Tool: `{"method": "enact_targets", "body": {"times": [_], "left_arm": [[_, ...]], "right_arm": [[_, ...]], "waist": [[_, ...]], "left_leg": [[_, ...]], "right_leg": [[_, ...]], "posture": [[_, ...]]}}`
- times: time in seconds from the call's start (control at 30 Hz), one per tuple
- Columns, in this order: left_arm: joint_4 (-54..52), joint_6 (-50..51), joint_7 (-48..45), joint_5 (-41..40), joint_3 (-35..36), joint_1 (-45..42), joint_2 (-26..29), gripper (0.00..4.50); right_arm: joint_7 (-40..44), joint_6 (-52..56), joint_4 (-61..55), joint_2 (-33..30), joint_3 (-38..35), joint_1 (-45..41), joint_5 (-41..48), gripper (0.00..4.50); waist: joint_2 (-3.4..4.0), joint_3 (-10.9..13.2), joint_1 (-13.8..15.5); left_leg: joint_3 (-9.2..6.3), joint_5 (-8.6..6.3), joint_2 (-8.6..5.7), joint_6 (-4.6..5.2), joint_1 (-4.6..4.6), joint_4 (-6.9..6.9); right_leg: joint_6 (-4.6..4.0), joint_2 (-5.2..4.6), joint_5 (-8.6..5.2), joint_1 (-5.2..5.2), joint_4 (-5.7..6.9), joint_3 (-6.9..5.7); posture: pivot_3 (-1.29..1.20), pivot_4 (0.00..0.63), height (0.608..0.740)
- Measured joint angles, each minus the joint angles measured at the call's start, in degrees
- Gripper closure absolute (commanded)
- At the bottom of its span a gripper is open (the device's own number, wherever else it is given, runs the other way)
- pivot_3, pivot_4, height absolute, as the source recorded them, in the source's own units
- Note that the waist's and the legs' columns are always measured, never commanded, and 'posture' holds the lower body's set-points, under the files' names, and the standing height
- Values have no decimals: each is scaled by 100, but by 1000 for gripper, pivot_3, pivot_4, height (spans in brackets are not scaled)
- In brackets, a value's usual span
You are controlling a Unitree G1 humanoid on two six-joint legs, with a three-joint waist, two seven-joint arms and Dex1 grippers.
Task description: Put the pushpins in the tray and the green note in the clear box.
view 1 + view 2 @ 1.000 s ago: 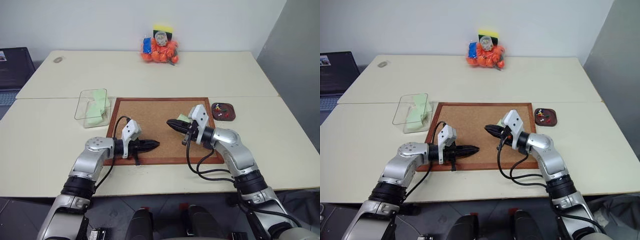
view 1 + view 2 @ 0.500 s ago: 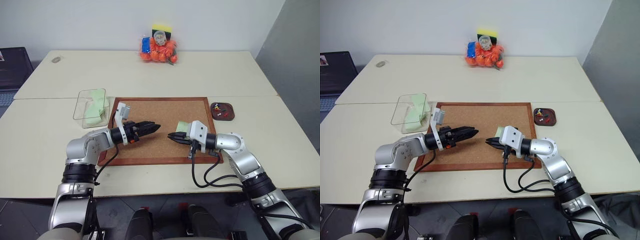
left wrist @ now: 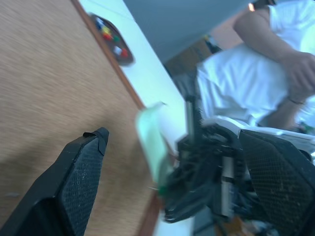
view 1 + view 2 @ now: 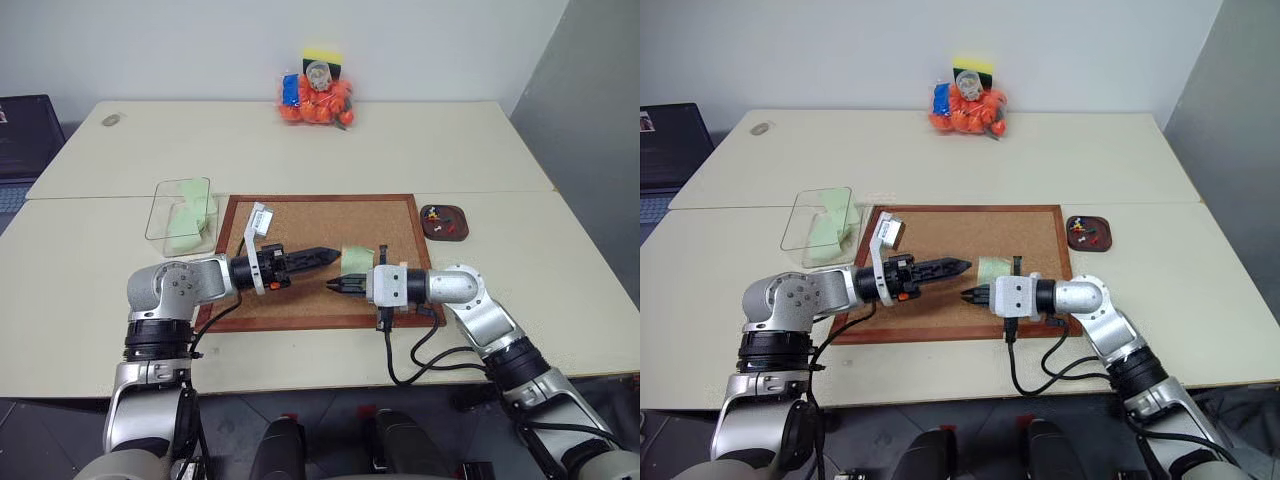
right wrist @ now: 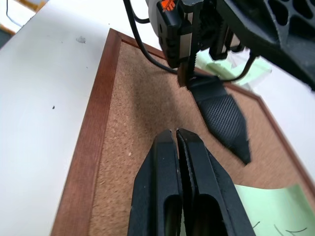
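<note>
Left eye view: green note (image 4: 354, 256) sits between both hands.

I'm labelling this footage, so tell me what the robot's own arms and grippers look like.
Both arms are silver-grey metal with black joint bands and loose black cables. The left gripper and right gripper each have two tapered black fingers with textured pads and a white wrist block. An orange mark sits by the left fingers.

1. The corkboard (image 4: 325, 255) lies mid-tabletop (image 4: 300, 150), near its front edge.
2. The clear box (image 4: 182, 213) sits just left of it, the tray (image 4: 445, 222) just right.
3. The green note (image 4: 356, 257) is over the corkboard.
</note>
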Motion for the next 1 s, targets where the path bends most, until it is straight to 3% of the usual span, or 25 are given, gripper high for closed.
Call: {"method": "enact_targets", "body": {"times": [0.23,0.7,1.0], "left_arm": [[-196,96,266,-100,-3,83,-215,16],[-160,-45,422,-99,-34,137,-303,2412],[-88,-138,393,-98,-77,114,-294,4300]], "right_arm": [[-12,-268,0,45,131,-70,-191,4500],[-110,-333,-1,110,176,-182,-206,4500],[-157,-423,-1,128,179,-194,-261,4500]], "waist": [[0,0,4],[0,0,5],[0,0,5]], "left_leg": [[0,1,0,-1,1,1],[1,1,-1,-2,1,1],[1,1,-1,-1,0,1]], "right_leg": [[0,-2,0,0,1,1],[-1,-4,1,1,1,2],[-1,-4,1,1,1,2]], "posture": [[0,150,740],[0,150,740],[0,150,740]]}}
